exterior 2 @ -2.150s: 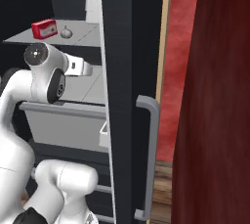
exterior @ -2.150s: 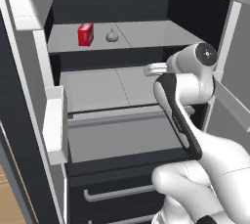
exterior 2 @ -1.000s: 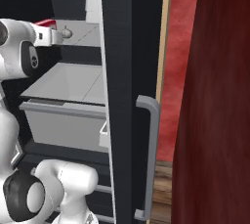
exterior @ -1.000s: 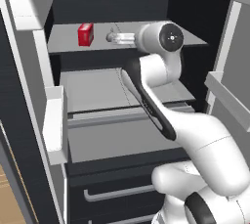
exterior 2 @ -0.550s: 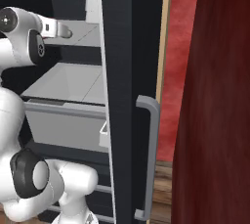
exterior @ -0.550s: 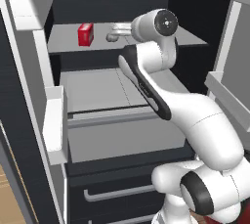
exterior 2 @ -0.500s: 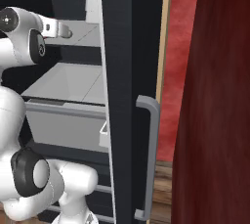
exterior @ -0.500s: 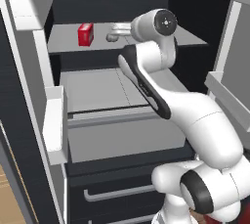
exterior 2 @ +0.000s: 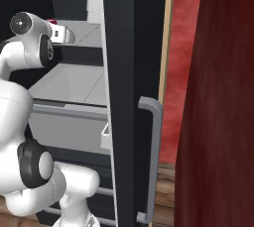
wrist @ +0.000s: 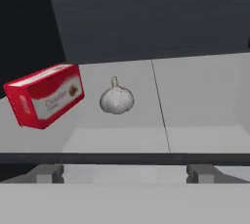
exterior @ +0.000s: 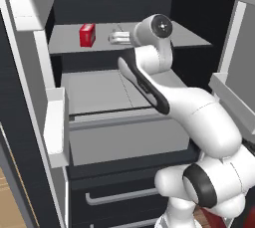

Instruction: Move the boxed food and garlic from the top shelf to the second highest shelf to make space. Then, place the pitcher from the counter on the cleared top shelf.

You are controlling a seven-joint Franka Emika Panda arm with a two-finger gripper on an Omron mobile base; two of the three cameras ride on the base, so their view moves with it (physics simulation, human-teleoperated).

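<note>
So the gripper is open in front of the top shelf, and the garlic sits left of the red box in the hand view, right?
Not quite. In the hand view the garlic sits right of the boxed food, not left. The rest holds: the gripper is open in front of the top shelf.

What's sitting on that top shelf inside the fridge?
On the top shelf stand a red box of food and a garlic bulb, side by side and apart. In the left base view the open tool covers the garlic.

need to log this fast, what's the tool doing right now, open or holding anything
Tool: open, holding nothing, facing the small whitish garlic bulb on the light-grey top shelf.
</note>
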